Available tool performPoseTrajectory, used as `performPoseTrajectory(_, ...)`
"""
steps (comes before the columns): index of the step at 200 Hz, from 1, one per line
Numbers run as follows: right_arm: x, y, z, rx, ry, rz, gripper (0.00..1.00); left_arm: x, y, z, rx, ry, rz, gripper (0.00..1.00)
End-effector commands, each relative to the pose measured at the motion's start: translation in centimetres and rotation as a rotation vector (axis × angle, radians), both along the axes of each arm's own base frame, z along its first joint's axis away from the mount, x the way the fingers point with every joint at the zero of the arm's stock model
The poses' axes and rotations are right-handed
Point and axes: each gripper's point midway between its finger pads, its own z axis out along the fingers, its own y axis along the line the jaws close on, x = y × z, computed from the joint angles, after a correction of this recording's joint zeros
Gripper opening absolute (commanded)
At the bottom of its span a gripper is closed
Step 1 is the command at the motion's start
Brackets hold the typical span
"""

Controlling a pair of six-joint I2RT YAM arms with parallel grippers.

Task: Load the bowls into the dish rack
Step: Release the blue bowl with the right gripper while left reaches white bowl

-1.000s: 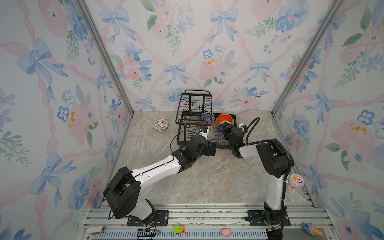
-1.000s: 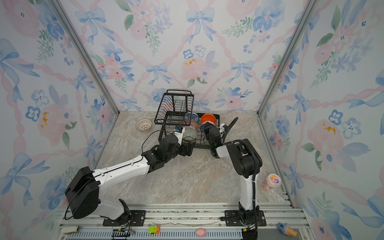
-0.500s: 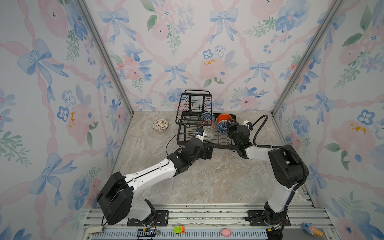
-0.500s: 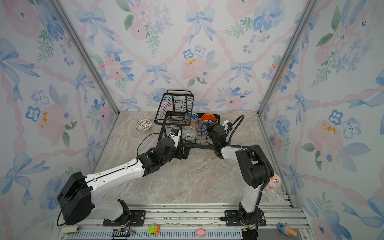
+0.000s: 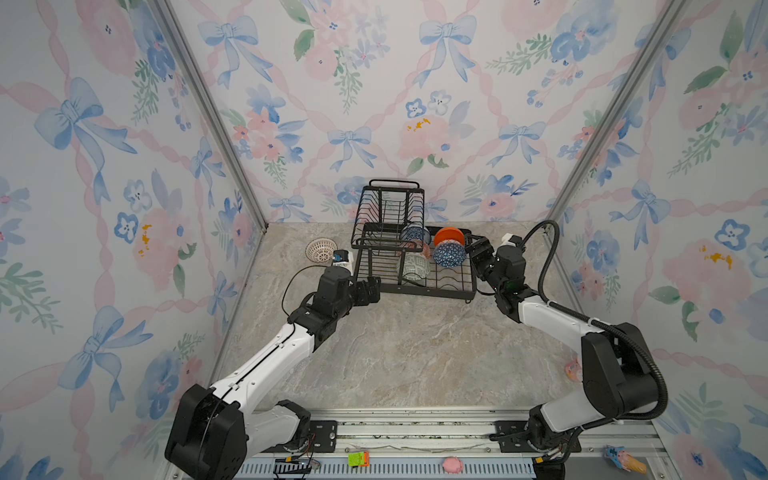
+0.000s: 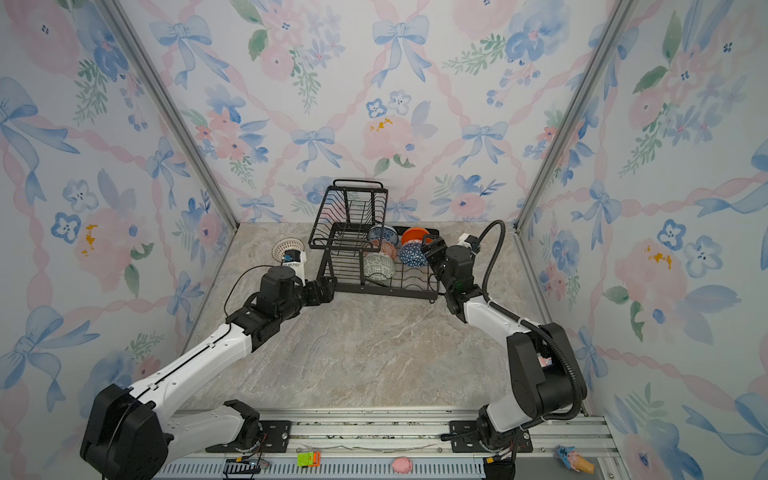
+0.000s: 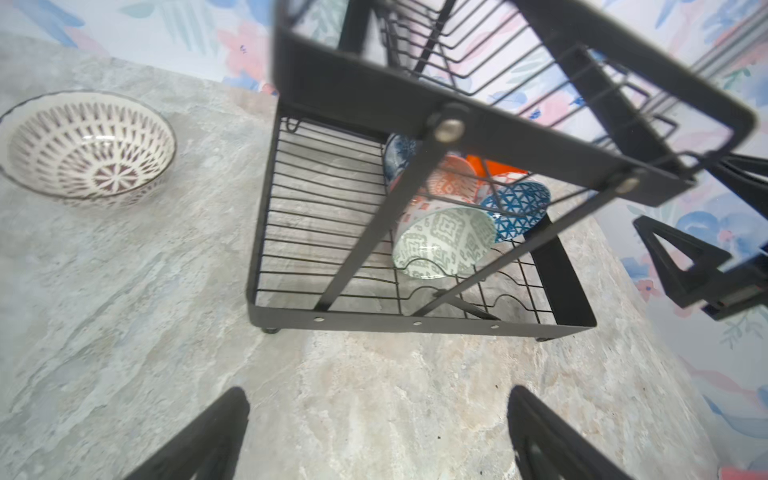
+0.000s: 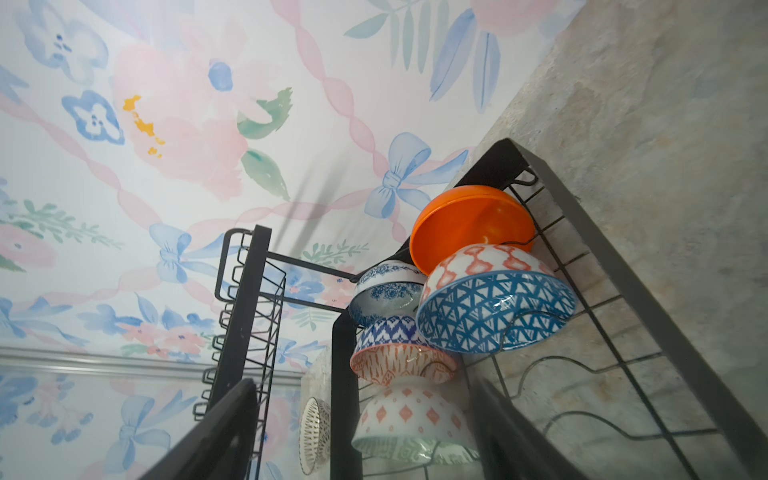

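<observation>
The black dish rack [image 5: 428, 293] [image 6: 374, 291] stands at the back of the table. In its lower tray lean the blue-and-white bowl [image 8: 386, 291], the plain orange one [image 8: 469, 220], the dark blue geometric one [image 5: 449, 254] [image 8: 494, 311], the red-orange patterned one [image 8: 399, 357] and the grey-green one [image 7: 444, 243]. The white lattice bowl [image 5: 321, 250] [image 7: 89, 147] sits upright on the table left of the rack. My left gripper [image 5: 372, 291] [image 7: 378, 395] is open and empty at the rack's near left corner. My right gripper [image 5: 473, 249] [image 8: 363, 386] is open at the rack's right side, beside the dark blue bowl.
The rack's raised upper basket [image 5: 390, 208] holds nothing. A pink-lidded cup [image 5: 573, 370] stands behind the right arm near the right wall. Small toys lie on the front rail [image 5: 415, 432].
The right gripper has opened and eased back to the right, leaving the dark blue bowl in the rack. The left gripper has drawn back from the grey-green bowl to the rack's left corner.
</observation>
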Motion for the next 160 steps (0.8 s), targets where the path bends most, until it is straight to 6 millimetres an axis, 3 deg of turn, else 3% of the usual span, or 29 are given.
performPoseTrajectory(1,-1.7,0.1,-0.8,-0.172,0.054,0.075,0.97,-0.1,3.0,-1.5,-0.118,0.098,0.081,0.98)
performPoseTrajectory(5,-1.9,0.1,-0.5,-0.193,0.052,0.083,0.99,-0.5,3.9,-3.1,-0.128,0.140,0.112,0.98)
performPoseTrajectory(17,-2.4,0.3,0.5,-0.253,0.034,0.104,0.97,-0.2,6.2,-4.0,-0.171,0.176,0.206,0.98)
performPoseTrajectory(66,-4.7,2.0,3.9,-0.453,-0.080,0.160,0.97,1.6,12.2,-4.7,-0.238,0.198,0.492,0.98)
performPoseTrajectory(95,-6.3,4.1,4.1,-0.527,-0.161,0.219,0.97,4.3,14.2,-3.8,-0.232,0.205,0.579,0.98)
performPoseTrajectory(118,-7.3,4.4,4.2,-0.547,-0.216,0.226,0.97,6.2,15.7,-4.7,-0.268,0.254,0.640,0.98)
performPoseTrajectory(139,-8.3,4.5,6.1,-0.549,-0.300,0.220,0.97,8.4,16.7,-6.1,-0.306,0.299,0.675,0.98)
performPoseTrajectory(160,-9.6,5.9,8.3,-0.576,-0.391,0.277,0.97,10.6,16.7,-8.2,-0.330,0.356,0.680,0.98)
